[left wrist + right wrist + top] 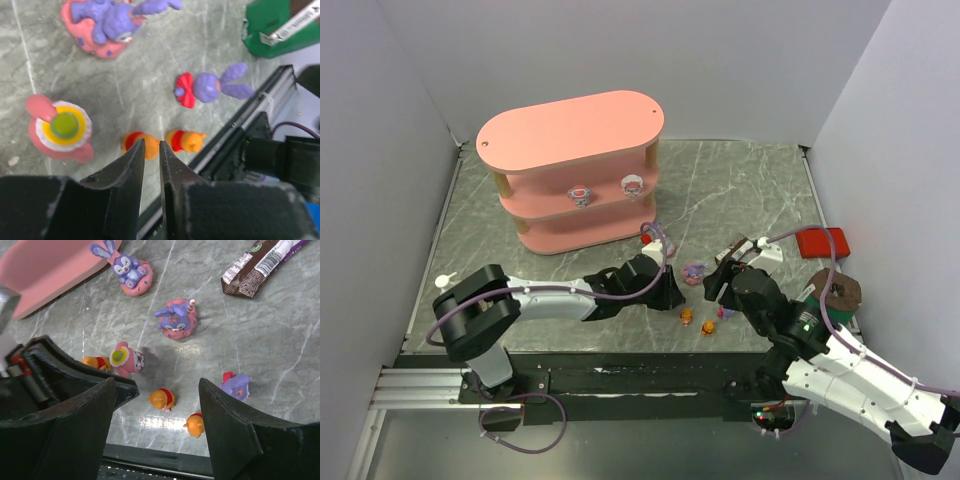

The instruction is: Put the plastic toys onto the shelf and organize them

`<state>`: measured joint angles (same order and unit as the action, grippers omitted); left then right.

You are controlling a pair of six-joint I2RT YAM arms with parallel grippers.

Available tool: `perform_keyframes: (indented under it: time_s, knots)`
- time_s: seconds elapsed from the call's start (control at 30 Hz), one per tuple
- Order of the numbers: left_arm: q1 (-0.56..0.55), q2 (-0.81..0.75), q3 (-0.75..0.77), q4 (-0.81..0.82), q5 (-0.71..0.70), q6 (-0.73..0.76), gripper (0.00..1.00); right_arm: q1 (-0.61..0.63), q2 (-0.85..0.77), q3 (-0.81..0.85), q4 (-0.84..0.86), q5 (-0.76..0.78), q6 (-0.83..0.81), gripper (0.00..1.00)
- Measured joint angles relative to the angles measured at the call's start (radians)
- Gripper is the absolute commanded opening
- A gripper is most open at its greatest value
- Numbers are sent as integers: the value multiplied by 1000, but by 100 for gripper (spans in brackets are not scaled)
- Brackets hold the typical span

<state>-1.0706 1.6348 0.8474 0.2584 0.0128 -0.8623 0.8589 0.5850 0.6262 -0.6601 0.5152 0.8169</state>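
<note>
Two pink-white toys stand side by side on the middle tier of the pink shelf at the far left of the table. The other seven toys lie loose on the marbled top in front of it, between the two arms.

The left gripper, reaching in from the left, has its jaws drawn almost together. Only a thin slit shows between them, with nothing seen in it. Its tips sit over a bear that is partly hidden behind them, and whether they touch it cannot be told. A second bear lies just beside the first, toward the table's near edge.

In the left wrist view, a purple toy with a red bow lies beyond the bears. A third pink-white toy sits to their left, and a purple toy on a pink ring lies farther off.

The right gripper hovers over the cluster, spread wide and empty, and its wrist view frames the first bear between its fingers. That view also shows a third bear next to the pink-white toy, partly covered by the left gripper. Another ring toy lies just beside the shelf's bottom tier.

A snack bar lies apart from the toys on their far side. A red box sits by the table's right edge.
</note>
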Motion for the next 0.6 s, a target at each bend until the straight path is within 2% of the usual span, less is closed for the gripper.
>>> perform_keyframes:
  time_s: [0.27, 0.6]
  knots:
    - [-1, 61, -18, 53, -61, 4, 19, -2, -2, 0, 0, 0, -3, 74]
    - [-1, 66, -60, 55, -138, 3, 17, -3, -5, -14, 2, -1, -3, 74]
